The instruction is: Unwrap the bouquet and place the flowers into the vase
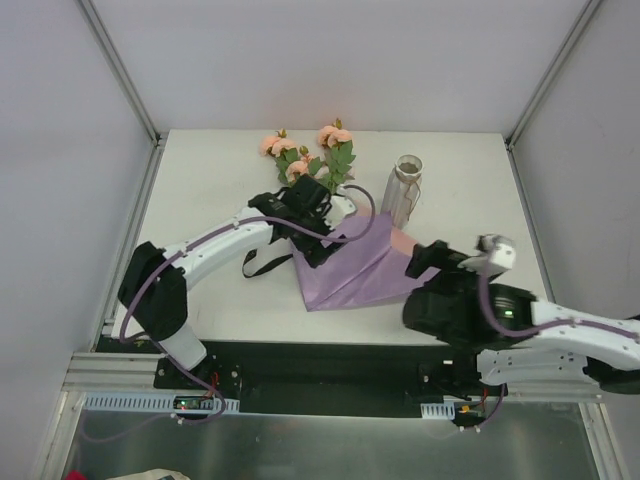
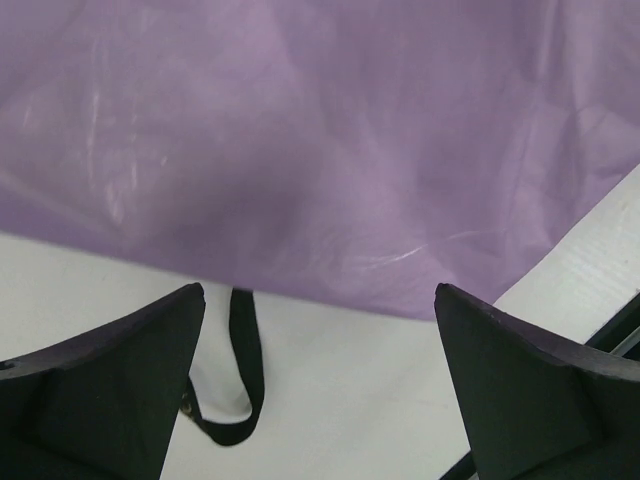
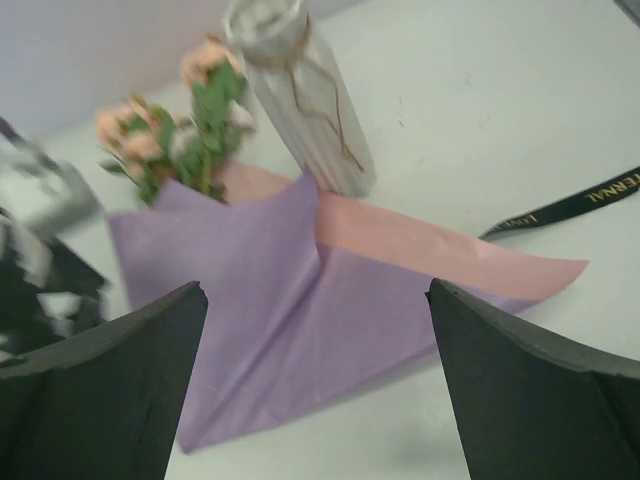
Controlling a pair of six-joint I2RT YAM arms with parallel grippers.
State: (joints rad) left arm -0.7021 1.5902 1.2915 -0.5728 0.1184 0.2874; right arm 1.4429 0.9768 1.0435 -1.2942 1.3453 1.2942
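left gripper (image 2: pixel 320 300) and right gripper (image 3: pixel 318 295) wide, empty, near one lilac paper (image 1: pixel 350 270); three roses (image 1: pixel 335 135), one vase (image 1: pixel 405 185)

Right tool (image 3: pixel 315 288) jaws wide apart over lilac paper (image 3: pixel 270 320); flowers (image 3: pixel 180 130) left of vase (image 3: pixel 310 110); black ribbon (image 3: pixel 575 203) at right.

The paper sheet (image 1: pixel 350 272) is showing lilac on its upper face, with a salmon-pink underside peeking out along its right edge. The flowers (image 1: pixel 335 135) are glowing peach-pink above green leaves (image 1: pixel 342 160). The vase (image 1: pixel 404 192) is reading beige-grey, and in the right wrist view thin brown lines are crossing its pale sides. The ribbon (image 3: pixel 570 205) is showing black with gold lettering. The table (image 1: pixel 200 200) is looking off-white. The left gripper (image 2: pixel 318 292) and right gripper (image 3: pixel 316 288) are both showing matte black fingers (image 2: pixel 110 390).
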